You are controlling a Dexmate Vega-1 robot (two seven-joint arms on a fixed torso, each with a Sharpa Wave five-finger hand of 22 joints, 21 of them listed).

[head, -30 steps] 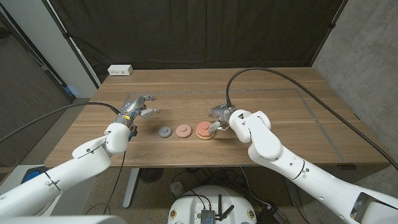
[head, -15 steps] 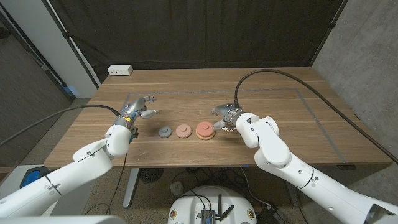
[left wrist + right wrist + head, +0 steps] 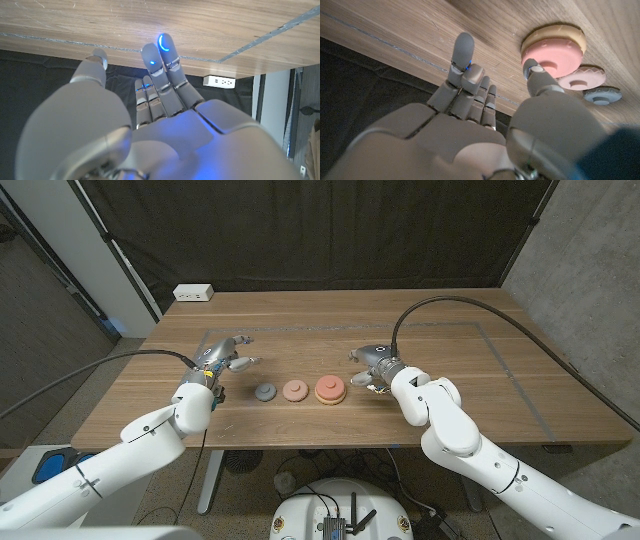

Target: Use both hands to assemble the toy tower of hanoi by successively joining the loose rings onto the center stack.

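Both hands hold nothing, fingers apart: right hand (image 3: 375,364) hovers just beside the center stack (image 3: 330,389); left hand (image 3: 222,356) hovers well left; pink ring (image 3: 294,391) and grey ring (image 3: 264,393) lie flat in a row beside it on the table (image 3: 450,330).

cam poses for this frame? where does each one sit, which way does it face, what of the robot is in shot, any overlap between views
Head view: on the robot's head, looking down over the table; both arms, left hand, right hand.
Left wrist view: on the left wrist, along the hand's palm, turned; wall outlet box.
Right wrist view: on the right wrist, along the hand's palm.
Shared: head and right wrist views both show the center stack, pink ring, grey ring.
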